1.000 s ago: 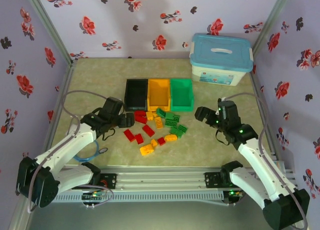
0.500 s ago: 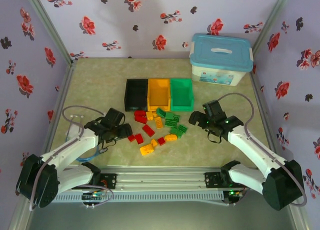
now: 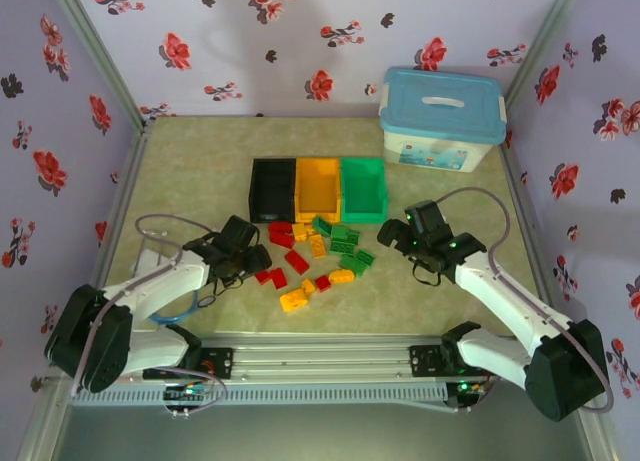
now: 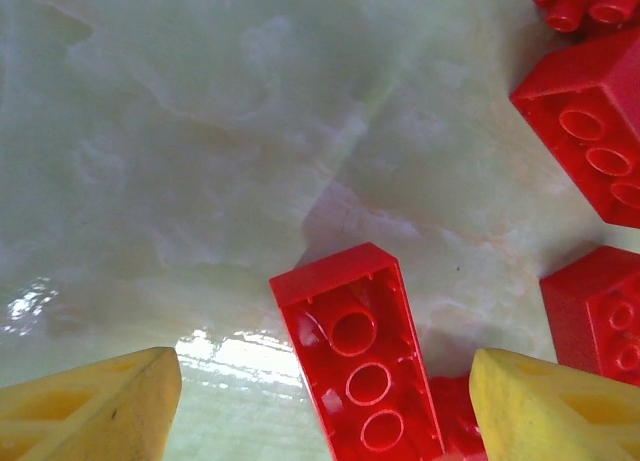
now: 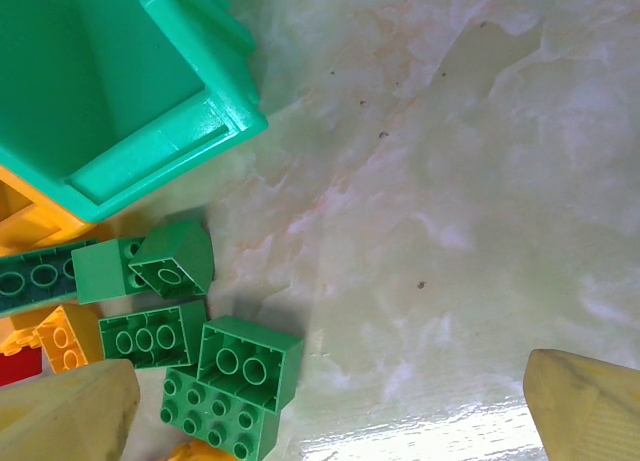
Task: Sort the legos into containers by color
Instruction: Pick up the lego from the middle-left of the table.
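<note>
Overhead, your left end effector (image 3: 258, 261) sits low at the left edge of the legos (image 3: 320, 256), which lie loose on the bench (image 3: 200, 171) just in front of the black bin (image 3: 272, 189), yellow-orange bin (image 3: 318, 186) and green bin (image 3: 363, 186). The right end effector (image 3: 398, 239) is at the pile's right edge. From the left wrist, the fingers (image 4: 95, 406) stand spread around 1 red brick (image 4: 360, 361), touching nothing. It lies hollow side up and skewed, with another red piece (image 4: 455, 421) tucked against it, so closing could pinch 2 or twist the brick free. From the right wrist, the fingers are spread wide over bare bench, and the green bricks (image 5: 240, 366) cluster beside 1 of them. Descend here and you may crush or scatter them.
</note>
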`<state>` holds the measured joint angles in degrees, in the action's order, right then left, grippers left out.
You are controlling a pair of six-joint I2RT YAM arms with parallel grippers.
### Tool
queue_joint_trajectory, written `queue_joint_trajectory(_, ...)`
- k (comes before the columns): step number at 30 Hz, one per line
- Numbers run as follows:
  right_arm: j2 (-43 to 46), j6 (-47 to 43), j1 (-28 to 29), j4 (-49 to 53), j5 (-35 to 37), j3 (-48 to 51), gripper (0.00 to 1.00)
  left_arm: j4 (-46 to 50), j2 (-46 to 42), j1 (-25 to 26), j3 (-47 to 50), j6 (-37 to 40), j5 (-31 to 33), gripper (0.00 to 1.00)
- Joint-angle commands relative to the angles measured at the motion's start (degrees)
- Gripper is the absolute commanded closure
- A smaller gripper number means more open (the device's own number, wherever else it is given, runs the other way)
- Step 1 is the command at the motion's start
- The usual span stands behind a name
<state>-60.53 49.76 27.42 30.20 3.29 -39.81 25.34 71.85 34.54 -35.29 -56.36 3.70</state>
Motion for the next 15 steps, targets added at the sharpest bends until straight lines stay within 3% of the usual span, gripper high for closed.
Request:
queue_joint_trajectory(1,0.34,1.88,1.01,-1.94,1.76,-0.23,0.01,-3.03,2.36,0.78,-1.23,-1.78,-0.71,0.24)
queue_joint_trajectory(8,0.14,2.66,1.58,-3.11,2.07,0.34,0.01,-5.03,5.76,1.05,-1.67,-1.93,-1.16,0.25)
queue_joint_trajectory(15,0.77,2.63,1.67,-3.19,2.07,0.22,0.02,-4.88,8.28,1.97,-2.11,-2.05,-0.94,0.41)
